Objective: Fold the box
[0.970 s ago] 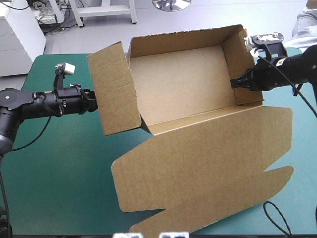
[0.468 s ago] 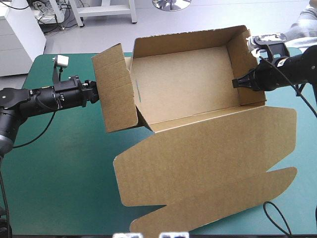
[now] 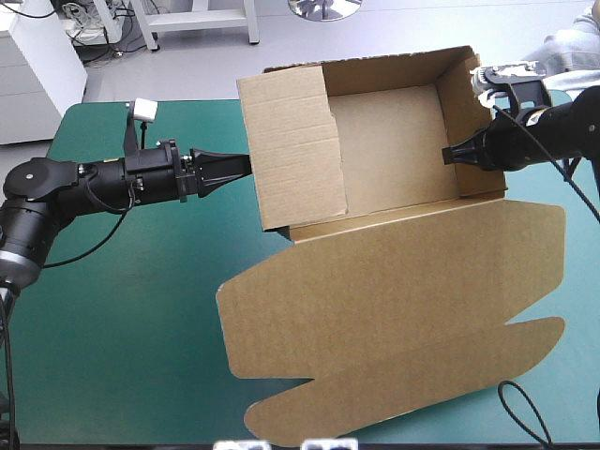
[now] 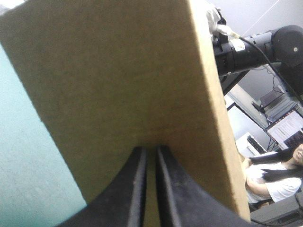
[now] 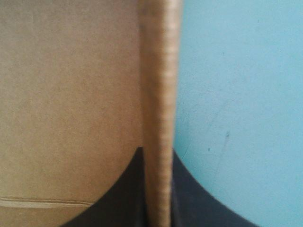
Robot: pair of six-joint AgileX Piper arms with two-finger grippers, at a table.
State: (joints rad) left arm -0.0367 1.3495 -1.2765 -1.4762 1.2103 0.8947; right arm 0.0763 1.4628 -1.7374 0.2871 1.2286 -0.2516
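The brown box [image 3: 389, 141] stands at the back of the table, its far and side walls raised. Its lid [image 3: 394, 300] lies flat toward the near edge. My left gripper [image 3: 246, 161] is shut, its tip pressed against the outer face of the left wall [image 3: 291, 150], which leans in over the box. In the left wrist view that wall [image 4: 118, 71] fills the space ahead of the gripper [image 4: 150, 149]. My right gripper [image 3: 448, 156] is shut on the right wall [image 3: 473, 122]. The wall's edge [image 5: 158, 94] runs between its black fingers [image 5: 118, 198].
The lid's two long rounded flaps [image 3: 412, 384] reach almost to the table's near edge. Teal-green cover [image 3: 122, 309] shows left of the lid and under the left arm, and a strip [image 5: 236, 94] lies outside the right wall. The right arm [image 4: 246, 47] shows beyond the left wall.
My left gripper has pushed to the right. The left wall has swung from leaning outward to leaning in over the box. The right gripper has kept its hold and the box has barely shifted.
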